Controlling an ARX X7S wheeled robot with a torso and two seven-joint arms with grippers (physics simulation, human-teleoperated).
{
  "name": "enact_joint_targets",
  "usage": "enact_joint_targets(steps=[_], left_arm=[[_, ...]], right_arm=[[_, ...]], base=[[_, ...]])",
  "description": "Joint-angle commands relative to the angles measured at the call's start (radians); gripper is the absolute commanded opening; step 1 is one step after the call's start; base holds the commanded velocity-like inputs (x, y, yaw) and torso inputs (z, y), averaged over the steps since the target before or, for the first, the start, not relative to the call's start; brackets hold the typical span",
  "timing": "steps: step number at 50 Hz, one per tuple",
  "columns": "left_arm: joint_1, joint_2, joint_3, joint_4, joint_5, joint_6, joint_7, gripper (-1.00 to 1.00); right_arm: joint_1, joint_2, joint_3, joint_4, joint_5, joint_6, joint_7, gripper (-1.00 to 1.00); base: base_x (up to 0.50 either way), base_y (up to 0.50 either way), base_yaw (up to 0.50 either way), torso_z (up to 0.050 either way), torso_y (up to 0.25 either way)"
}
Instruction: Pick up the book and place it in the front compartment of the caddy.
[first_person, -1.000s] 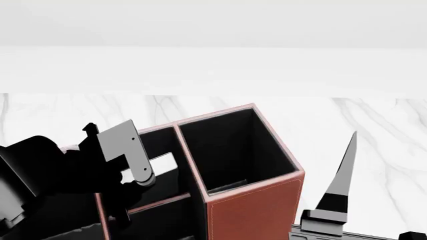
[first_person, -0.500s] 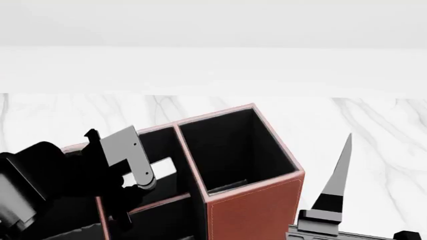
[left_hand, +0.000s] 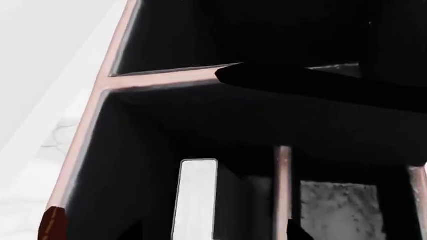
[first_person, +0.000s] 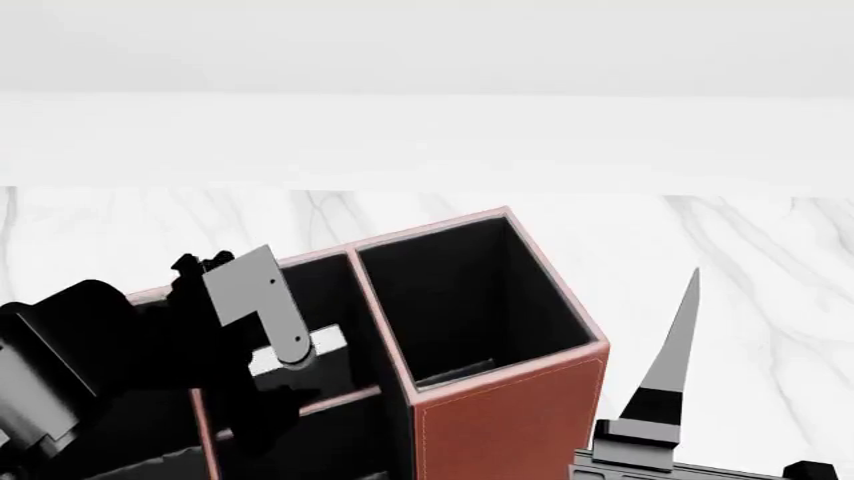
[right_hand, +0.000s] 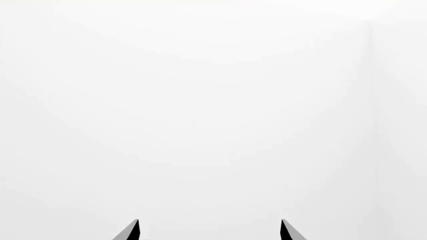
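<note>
A reddish-brown caddy with pale stitched rims and black lining stands on a white marbled desk. Its tall end section fills the centre of the head view.

The left end effector hangs over the lower compartments at about nine o'clock from that tall section, its grey plate angled down into the box. A white-edged slab shows just below it, which I judge to be the book, lowered into a compartment. In the left wrist view the book's white page edge stands upright inside a black-lined cell, beside a thin divider. I cannot tell whether the end effector grips the book or has let go, since its fingers are hidden in the dark. Nor can I say for certain that this cell is the front one.

The right end effector is parked at about four o'clock from the caddy, pointing up and away, likely to keep clear. Its two fingertips stand well apart with nothing between them.

No writing or brand shows anywhere.
</note>
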Motion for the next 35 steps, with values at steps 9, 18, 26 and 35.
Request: enact_joint_targets(steps=[9, 18, 26, 35], left_arm=[[0.012, -0.066, -0.010, 0.149, -0.024, -0.072, -0.047, 1.00], [0.063, -0.204, -0.066, 0.504, -0.136, -0.202, -0.166, 1.00], [0.167, -0.311, -0.193, 0.708, -0.214, -0.107, -0.340, 1.00], [0.311, -0.424, -0.336, 0.953, -0.322, 0.014, -0.559, 1.00]], right_arm=[[0.001, -0.001, -0.003, -0.003, -0.002, 0.000, -0.001, 1.00], [0.011, -0.009, -0.014, -0.008, -0.003, 0.005, -0.003, 1.00], [0.006, -0.001, -0.005, -0.020, 0.003, 0.006, 0.003, 1.00], [0.018, -0.013, -0.030, -0.018, -0.010, 0.017, -0.002, 1.00]], base=[[0.00, 0.00, 0.00, 0.000, 0.000], [0.00, 0.00, 0.00, 0.000, 0.000], [0.00, 0.00, 0.00, 0.000, 0.000], [0.00, 0.00, 0.00, 0.000, 0.000]])
